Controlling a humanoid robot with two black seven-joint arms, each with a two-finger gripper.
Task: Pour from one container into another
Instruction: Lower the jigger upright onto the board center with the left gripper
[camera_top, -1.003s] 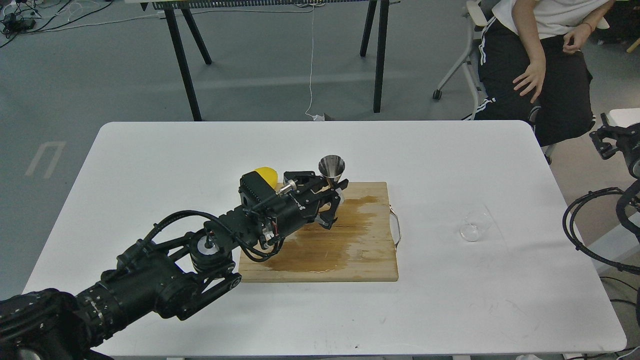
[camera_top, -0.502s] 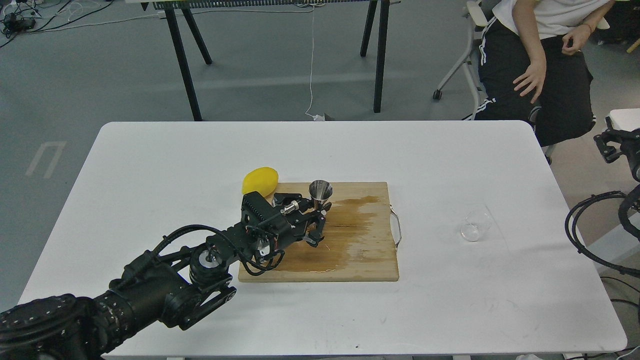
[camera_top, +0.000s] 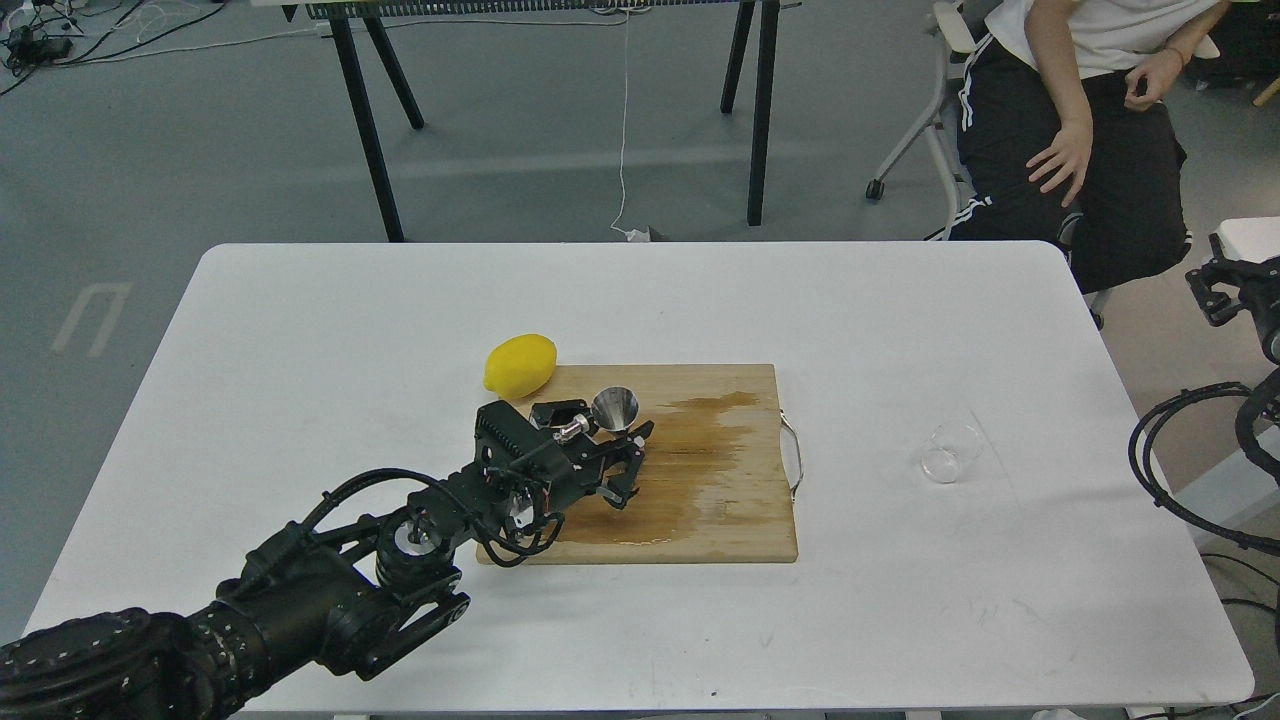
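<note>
The steel jigger (camera_top: 614, 407) stands upright over the left part of the wooden cutting board (camera_top: 720, 520), its open cone facing up. My left gripper (camera_top: 626, 458) is shut on its lower half, which the fingers hide. The small clear glass cup (camera_top: 948, 452) sits alone on the white table to the right of the board, far from both grippers. My right gripper (camera_top: 1218, 288) hangs beyond the table's right edge, dark and small, so its fingers cannot be told apart.
A yellow lemon (camera_top: 520, 364) lies at the board's far-left corner, close to my left wrist. A wet brown stain (camera_top: 690, 470) covers the board's middle. A metal handle (camera_top: 795, 455) sticks out on the board's right side. A seated person (camera_top: 1080, 130) is behind the table's far-right corner.
My left gripper has drawn back to the left and toward me, carrying the jigger lower and closer to the board. The lemon is now uncovered. The glass cup has not moved.
</note>
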